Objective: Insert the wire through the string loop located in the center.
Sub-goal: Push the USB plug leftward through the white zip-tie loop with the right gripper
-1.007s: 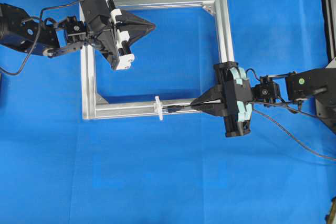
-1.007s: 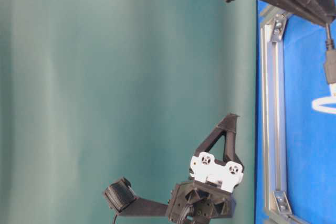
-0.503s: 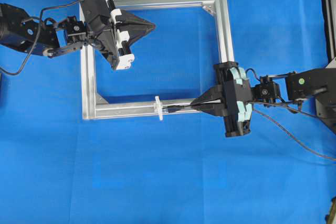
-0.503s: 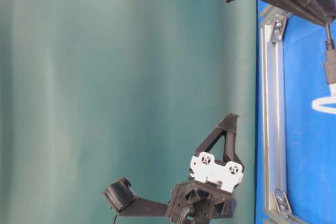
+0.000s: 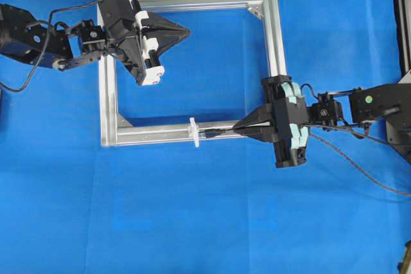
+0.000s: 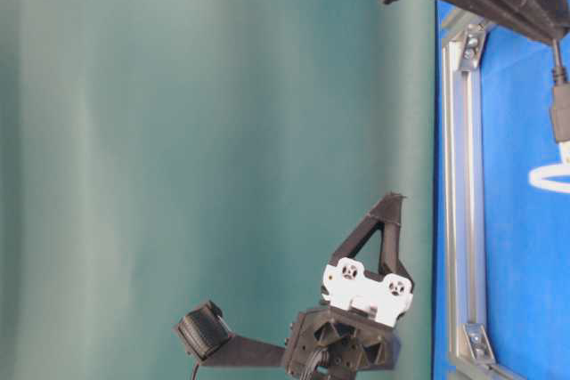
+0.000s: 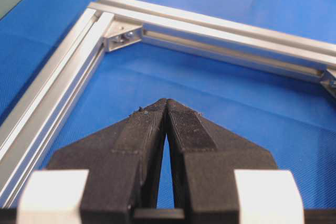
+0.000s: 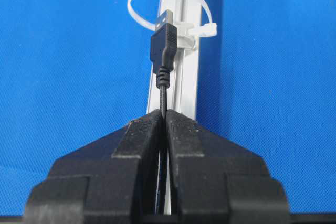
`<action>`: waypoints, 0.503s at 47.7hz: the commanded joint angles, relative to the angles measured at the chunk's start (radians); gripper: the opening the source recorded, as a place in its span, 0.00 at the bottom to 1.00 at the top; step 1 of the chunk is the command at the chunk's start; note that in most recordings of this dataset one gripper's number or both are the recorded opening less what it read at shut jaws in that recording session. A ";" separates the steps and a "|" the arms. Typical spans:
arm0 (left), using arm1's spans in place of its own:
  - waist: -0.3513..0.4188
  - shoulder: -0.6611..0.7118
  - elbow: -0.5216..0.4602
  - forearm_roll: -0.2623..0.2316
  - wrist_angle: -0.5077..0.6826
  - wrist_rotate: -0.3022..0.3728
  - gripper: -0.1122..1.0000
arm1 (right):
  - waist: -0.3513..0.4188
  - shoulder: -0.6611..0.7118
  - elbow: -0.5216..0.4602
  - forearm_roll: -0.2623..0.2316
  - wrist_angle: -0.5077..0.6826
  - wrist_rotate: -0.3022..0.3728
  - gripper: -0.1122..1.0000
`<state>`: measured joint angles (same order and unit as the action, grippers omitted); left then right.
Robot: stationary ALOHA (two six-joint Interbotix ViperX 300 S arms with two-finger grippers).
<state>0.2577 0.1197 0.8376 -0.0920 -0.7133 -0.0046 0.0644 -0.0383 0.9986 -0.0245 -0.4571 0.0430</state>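
Nothing has changed for you over this last second, operator. Set the overhead and table-level views against the earlier ones and they match. Your right pincer [image 8: 164,113] has not shifted along the frame bar [image 5: 160,134], and the wire [image 8: 163,51] it clamps shows its plug at the same spot just short of the string loop [image 8: 169,4]. Your left pincer [image 7: 167,102] sits exactly where it did over the far corner, tips together as before. No new slack, no drift, no tilt anywhere on the desk [image 5: 192,222].
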 commanded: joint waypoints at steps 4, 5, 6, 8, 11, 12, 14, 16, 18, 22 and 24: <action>-0.002 -0.031 -0.006 0.002 -0.006 -0.002 0.10 | 0.000 -0.009 -0.015 0.002 -0.008 0.002 0.08; -0.002 -0.031 -0.006 0.003 -0.006 -0.002 0.10 | 0.000 -0.012 -0.015 0.000 -0.008 0.002 0.08; -0.002 -0.031 -0.006 0.003 -0.005 -0.002 0.10 | -0.002 -0.012 -0.015 0.002 -0.008 0.002 0.08; -0.002 -0.032 -0.006 0.003 -0.005 -0.002 0.10 | 0.000 -0.012 -0.015 0.002 -0.008 0.002 0.08; -0.002 -0.031 -0.006 0.002 -0.005 -0.002 0.10 | 0.000 -0.009 -0.015 0.002 -0.008 0.002 0.08; -0.002 -0.032 -0.006 0.003 -0.003 -0.002 0.10 | 0.000 -0.012 -0.015 0.002 -0.008 0.002 0.08; -0.002 -0.032 -0.006 0.003 -0.003 -0.002 0.10 | 0.000 -0.009 -0.015 0.002 -0.008 0.002 0.08; -0.002 -0.032 -0.006 0.003 -0.002 -0.002 0.10 | 0.000 -0.012 -0.017 0.002 -0.008 0.002 0.08; -0.002 -0.032 -0.006 0.002 0.000 -0.002 0.10 | 0.000 -0.009 -0.017 0.000 -0.009 0.002 0.08; -0.002 -0.032 -0.006 0.002 0.002 -0.002 0.10 | 0.000 -0.006 -0.021 0.002 -0.017 0.002 0.08; -0.002 -0.032 -0.006 0.002 0.002 -0.002 0.10 | 0.000 -0.003 -0.026 0.002 -0.018 0.002 0.08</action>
<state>0.2592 0.1181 0.8376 -0.0920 -0.7072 -0.0046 0.0644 -0.0368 0.9956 -0.0261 -0.4587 0.0430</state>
